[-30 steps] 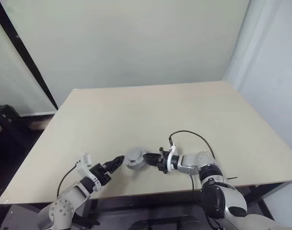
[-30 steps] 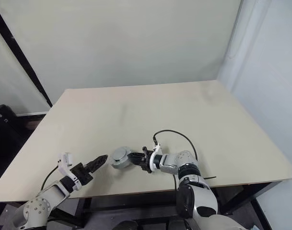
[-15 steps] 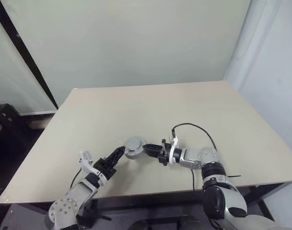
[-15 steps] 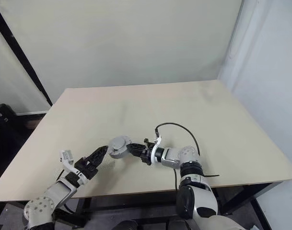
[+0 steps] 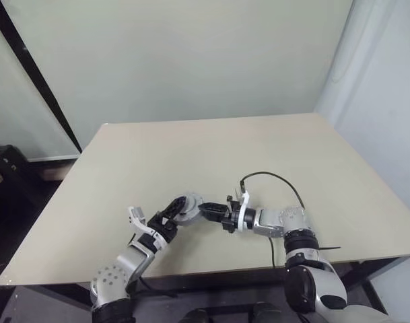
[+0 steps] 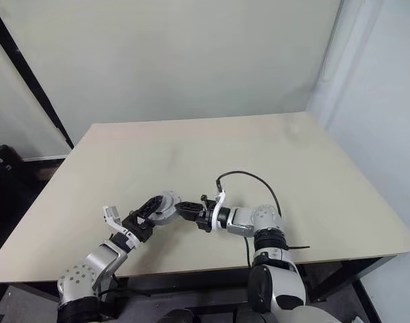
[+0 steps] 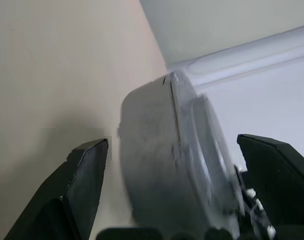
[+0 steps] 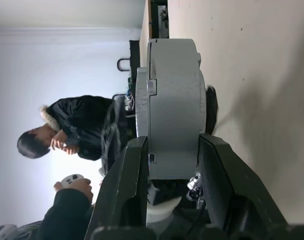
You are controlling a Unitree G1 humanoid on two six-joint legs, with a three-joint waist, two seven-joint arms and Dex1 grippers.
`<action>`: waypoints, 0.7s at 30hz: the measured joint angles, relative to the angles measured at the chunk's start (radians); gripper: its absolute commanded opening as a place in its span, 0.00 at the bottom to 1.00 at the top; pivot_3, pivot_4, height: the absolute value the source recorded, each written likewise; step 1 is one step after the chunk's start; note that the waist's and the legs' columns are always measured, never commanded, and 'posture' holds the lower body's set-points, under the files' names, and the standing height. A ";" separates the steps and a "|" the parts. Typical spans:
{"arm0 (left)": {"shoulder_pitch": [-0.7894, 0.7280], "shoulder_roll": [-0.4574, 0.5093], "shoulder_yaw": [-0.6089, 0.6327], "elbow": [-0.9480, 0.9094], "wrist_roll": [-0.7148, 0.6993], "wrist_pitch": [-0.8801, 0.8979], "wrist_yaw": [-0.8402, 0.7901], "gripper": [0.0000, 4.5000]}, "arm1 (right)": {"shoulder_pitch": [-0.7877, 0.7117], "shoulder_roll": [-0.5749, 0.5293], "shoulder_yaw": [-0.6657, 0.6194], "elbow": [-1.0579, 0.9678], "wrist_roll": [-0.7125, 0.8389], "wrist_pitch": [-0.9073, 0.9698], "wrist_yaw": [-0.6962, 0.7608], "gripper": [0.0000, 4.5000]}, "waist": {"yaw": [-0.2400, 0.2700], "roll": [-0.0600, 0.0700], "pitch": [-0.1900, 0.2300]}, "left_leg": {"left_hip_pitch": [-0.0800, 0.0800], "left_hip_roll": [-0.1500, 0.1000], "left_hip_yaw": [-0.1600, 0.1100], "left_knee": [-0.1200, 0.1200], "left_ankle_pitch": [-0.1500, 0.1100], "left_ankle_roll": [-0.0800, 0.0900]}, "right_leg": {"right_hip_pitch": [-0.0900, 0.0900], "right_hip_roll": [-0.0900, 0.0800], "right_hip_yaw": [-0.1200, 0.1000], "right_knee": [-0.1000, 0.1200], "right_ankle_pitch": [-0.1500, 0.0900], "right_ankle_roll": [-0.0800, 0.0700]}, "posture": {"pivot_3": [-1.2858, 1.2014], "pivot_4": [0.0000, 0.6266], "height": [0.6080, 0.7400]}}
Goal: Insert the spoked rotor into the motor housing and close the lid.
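Note:
A round grey drum, the motor housing (image 5: 189, 205), hangs flat just above the table near its front edge. A thinner grey disc, the lid (image 8: 142, 100), lies flush against one of its faces. My right gripper (image 8: 174, 145) is shut on the housing's rim, one finger (image 8: 129, 190) on each side. From the front left, my left gripper (image 5: 178, 210) stands open, and its fingers (image 7: 84, 185) straddle the housing (image 7: 166, 165) without clearly touching it. The spoked rotor is hidden.
The pale wooden table (image 5: 225, 155) stretches bare behind the grippers. A black cable (image 5: 272, 178) loops up from my right wrist. Beyond the table's left side, a person in a black jacket (image 8: 77, 130) holds a controller.
My left gripper has come forward and to the right, rolled, and now has its open fingers around the housing. My right gripper has lifted the housing a little.

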 measured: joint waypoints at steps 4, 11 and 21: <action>-0.008 -0.013 -0.001 0.014 -0.019 -0.002 -0.002 0.79 | 0.007 0.001 0.011 -0.019 0.004 0.005 -0.007 0.27 | 0.000 0.000 0.000 | -0.006 0.000 0.000 0.002 0.001 0.001 | -0.005 0.000 0.000 0.001 0.000 0.000 | 0.52 0.00 1.00; 0.001 -0.013 0.000 0.015 -0.043 0.008 -0.015 0.50 | 0.039 0.005 0.015 -0.050 0.027 -0.002 0.001 0.27 | 0.000 0.000 0.000 | -0.007 0.000 0.000 0.002 0.002 0.003 | -0.006 0.000 0.001 0.001 0.000 0.000 | 0.52 0.00 1.00; 0.006 -0.029 -0.014 0.022 -0.038 -0.007 -0.030 0.45 | 0.046 0.007 -0.009 -0.063 0.045 -0.068 -0.048 0.72 | 0.003 0.000 0.000 | -0.007 -0.001 0.000 0.003 0.002 0.003 | -0.006 0.000 0.001 0.001 0.000 0.000 | 0.52 0.00 1.00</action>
